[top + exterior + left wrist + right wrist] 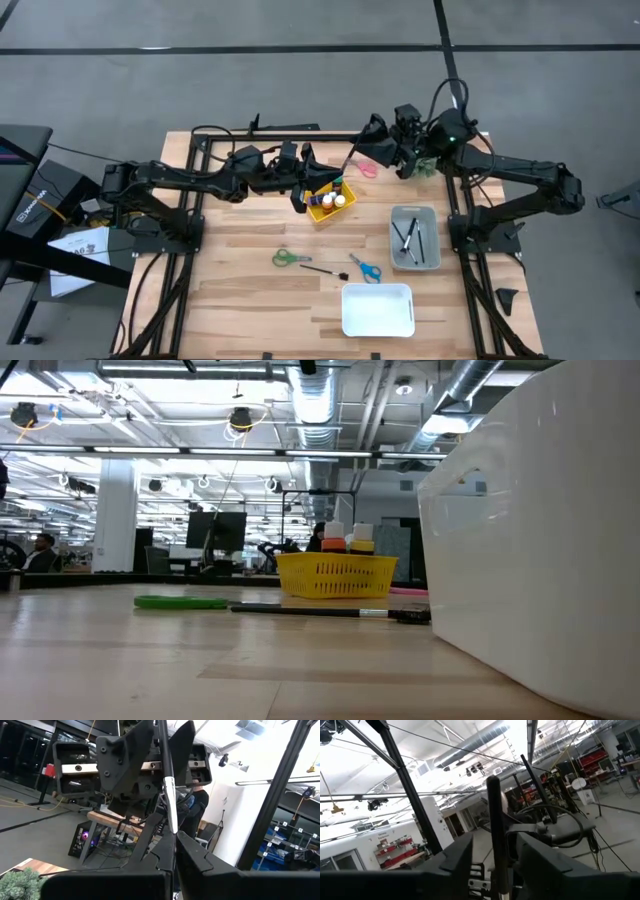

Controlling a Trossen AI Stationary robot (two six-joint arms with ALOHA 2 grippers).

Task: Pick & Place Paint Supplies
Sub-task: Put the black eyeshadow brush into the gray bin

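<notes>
Paint bottles [331, 198] in yellow basket [318, 211] mid-worktop; white caps on orange and yellow bottles show in low view. One dark-handled brush [321, 270] flat on worktop between green and blue scissors. More brushes [411, 240] in grey tray [414, 213]. One brush [351, 160] held raised between both end effectors.

Both arms are matte black, built of long slim links joined by bulkier rounded housings, with black cables looping from their bases along the black metal frame. The left gripper [303, 186] and the right gripper [372, 152] carry broad, flat, angular black fingers [127, 755]. A small green light glows on the right arm's wrist housing [455, 127].
</notes>
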